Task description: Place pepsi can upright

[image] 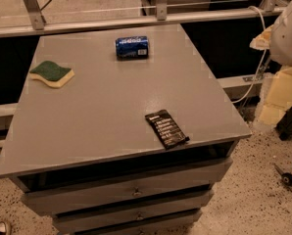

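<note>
— Where is the two-finger gripper?
— In shot, wide open. It shows with a white rounded robot arm housing [290, 31], at the right edge.
— And the small dark blue metal pepsi can [132, 47]?
— Well left of that housing, on its side at the far end of the grey cabinet top [102, 111], long axis running left to right. It likely needs tipping onto one silver end
</note>
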Available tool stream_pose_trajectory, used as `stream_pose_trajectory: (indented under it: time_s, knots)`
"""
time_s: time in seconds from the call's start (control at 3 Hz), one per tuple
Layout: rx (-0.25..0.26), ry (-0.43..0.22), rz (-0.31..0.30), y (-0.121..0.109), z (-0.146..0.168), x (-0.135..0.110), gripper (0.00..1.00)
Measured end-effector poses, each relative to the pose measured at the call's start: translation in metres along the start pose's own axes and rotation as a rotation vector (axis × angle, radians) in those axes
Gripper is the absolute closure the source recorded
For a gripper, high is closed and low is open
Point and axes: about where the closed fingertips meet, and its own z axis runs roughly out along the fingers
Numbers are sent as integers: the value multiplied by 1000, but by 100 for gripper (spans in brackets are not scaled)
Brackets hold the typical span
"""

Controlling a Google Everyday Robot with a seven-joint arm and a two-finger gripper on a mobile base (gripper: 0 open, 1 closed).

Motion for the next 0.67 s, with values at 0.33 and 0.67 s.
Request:
stream_pose_trajectory:
  time_s: [0.33,0.67]
  knots:
    - [0,0,0,0,0,0,0]
    - [30,-39,-13,-26,15,-31,0]
